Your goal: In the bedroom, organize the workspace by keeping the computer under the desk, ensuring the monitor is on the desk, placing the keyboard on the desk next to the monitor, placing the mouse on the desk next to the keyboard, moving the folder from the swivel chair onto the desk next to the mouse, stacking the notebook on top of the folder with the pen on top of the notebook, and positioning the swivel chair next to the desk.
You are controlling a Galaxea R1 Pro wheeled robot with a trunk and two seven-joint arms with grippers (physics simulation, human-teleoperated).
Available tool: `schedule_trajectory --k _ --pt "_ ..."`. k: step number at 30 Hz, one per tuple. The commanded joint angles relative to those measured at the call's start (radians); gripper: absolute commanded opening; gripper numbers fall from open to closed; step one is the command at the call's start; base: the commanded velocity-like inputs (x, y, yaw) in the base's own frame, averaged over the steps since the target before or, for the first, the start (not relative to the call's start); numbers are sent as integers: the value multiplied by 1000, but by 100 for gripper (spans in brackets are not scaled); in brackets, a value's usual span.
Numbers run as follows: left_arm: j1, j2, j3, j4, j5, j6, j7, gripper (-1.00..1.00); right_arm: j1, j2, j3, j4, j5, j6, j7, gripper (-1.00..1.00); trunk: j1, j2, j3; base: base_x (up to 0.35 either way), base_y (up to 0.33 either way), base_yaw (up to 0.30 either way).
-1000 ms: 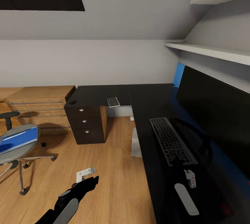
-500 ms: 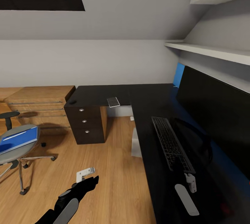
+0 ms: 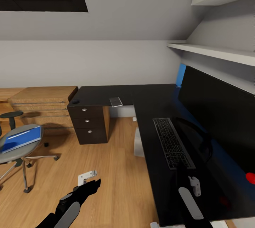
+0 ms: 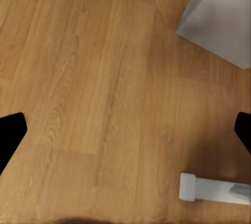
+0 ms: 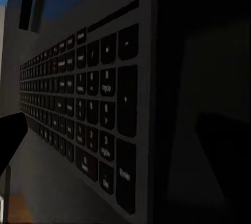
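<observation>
Inspector: Where is the keyboard (image 3: 173, 142)?

Operator: Lower right of the frame, flat on the bench (image 3: 152, 107) beside the monitor (image 3: 219, 114). My right hand (image 3: 193, 184) sits at its near end; grip undeterminable. My left hand (image 3: 86, 182) hangs released over the floor (image 4: 94, 78).

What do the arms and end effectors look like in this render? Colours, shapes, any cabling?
The left arm is glossy black with a rounded grey panel along the forearm. Its left end effector is a small white block. The right arm carries the same elongated grey oval panel and a white right end effector. Fingertips look black in the wrist views. No cables or markings visible.
</observation>
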Motion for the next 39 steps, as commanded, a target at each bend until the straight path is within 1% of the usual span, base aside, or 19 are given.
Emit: schedule_trajectory --k 1,13,17,19,22,25,27,28,29,32,35,39 --pt "-1 1 -3 -2 7 1 8 100 0 0 -1 -1 -11 -3 -4 100 -1 -1 -1 -322 0 0" --pt "-1 2 -3 -2 7 1 8 100 0 0 -2 -1 -11 -1 -2 100 -1 -1 -1 -332 0 0" --pt "-1 2 -2 0 6 1 8 100 0 -1 4 -7 -6 0 9 100 -1 -1 -1 -284 0 0" --pt "-1 2 -1 -1 6 1 8 100 0 -1 15 -15 5 0 21 100 -1 -1 -1 -125 0 0" --pt "-1 3 -1 -5 6 1 7 100 0 -1 40 -26 31 1 57 100 -1 -1 -1 -58 0 0" --pt "-1 3 -1 -9 5 0 7 100 1 0 71 -34 52 3 122 100 -12 20 8 -22 0 0" --pt "-1 3 -1 -10 5 0 7 100 1 -1 87 -37 57 6 148 100 -20 34 14 -10 0 0" --pt "-1 3 0 -10 5 0 9 100 2 -2 107 -38 62 17 162 100 -24 41 18 -4 0 0" --pt "-1 3 1 -11 5 0 10 100 2 -6 125 -39 68 33 167 100 -27 48 21 -3 0 0" --pt "-1 3 1 -11 5 0 11 100 3 -21 154 -40 77 71 173 100 -39 69 30 -1 0 0" --pt "-1 3 1 -11 5 0 11 100 3 -25 164 -40 76 86 175 100 -50 90 40 0 0 0" --pt "-1 3 -1 -11 8 2 10 100 3 -22 170 -39 74 89 178 100 -66 118 52 0 0 0"
